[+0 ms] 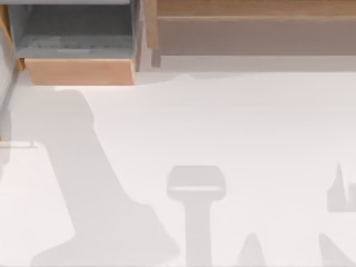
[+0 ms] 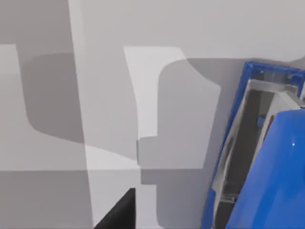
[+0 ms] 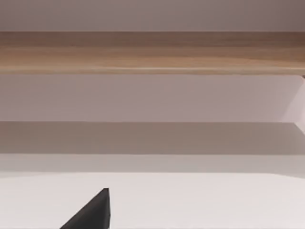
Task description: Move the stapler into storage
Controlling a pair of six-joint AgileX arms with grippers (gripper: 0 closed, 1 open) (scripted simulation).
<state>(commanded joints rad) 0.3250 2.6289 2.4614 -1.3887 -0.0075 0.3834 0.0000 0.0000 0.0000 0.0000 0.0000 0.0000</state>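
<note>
Rendered simulation of an office-style workstation. A plain white tabletop (image 1: 233, 128) carries a wooden cabinet (image 1: 250, 28) along its far edge, with an open wood-fronted drawer (image 1: 80, 71) at the top view's left. A bright-blue stapler (image 2: 267, 181), a desk item, supports the office reading.

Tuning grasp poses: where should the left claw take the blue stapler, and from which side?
Probably across the narrow width of the bright-blue, elongated stapler, near mid-length, coming down from above. The left wrist view shows it lying on the white table with long, roughly parallel blue sides, which should suit two fingers. Its full length runs out of view, so mid-length is a guess.
</note>
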